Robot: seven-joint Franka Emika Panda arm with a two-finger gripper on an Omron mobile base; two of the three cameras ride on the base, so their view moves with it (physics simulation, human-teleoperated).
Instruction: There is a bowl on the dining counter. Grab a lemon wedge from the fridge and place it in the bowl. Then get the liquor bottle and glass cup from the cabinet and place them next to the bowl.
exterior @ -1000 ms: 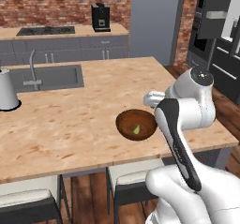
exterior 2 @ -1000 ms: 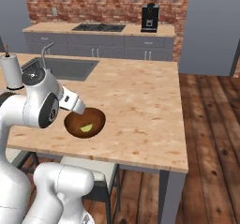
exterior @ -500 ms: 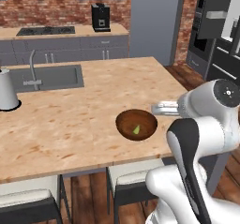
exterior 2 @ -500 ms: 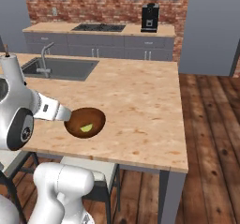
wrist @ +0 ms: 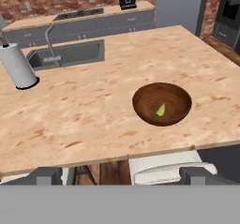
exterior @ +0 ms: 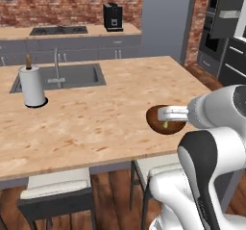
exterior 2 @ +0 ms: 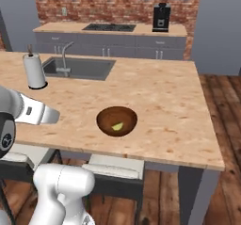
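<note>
Hand view: gripper [wrist: 120,176] fingers [wrist: 47,176] spread wide, nothing btwn them, back off the counter [wrist: 70,120] edge. Wedge [wrist: 161,109] lies in bowl [wrist: 176,113] at 1 o'clock from gripper; sink [wrist: 70,54] at 11.

The bench [exterior 2: 164,97] is showing a light tan top speckled with darker orange-brown flecks. The bowl [exterior 2: 108,116] is looking dark brown with a wood-grain pattern, and the lemon wedge [wrist: 161,109] inside it is glowing yellow-green. The sink [exterior: 77,76] is showing dull steel grey. The paper towel roll [exterior: 32,86] is standing white on a black base with a brown post. The back wall [exterior 2: 113,5] is wearing red-brown brick. The coffee machine [exterior 2: 161,17] is appearing black. The floor [exterior 2: 226,125] is showing reddish-brown planks. The stool seats [exterior: 55,185] are looking off-white on dark grey frames.
</note>
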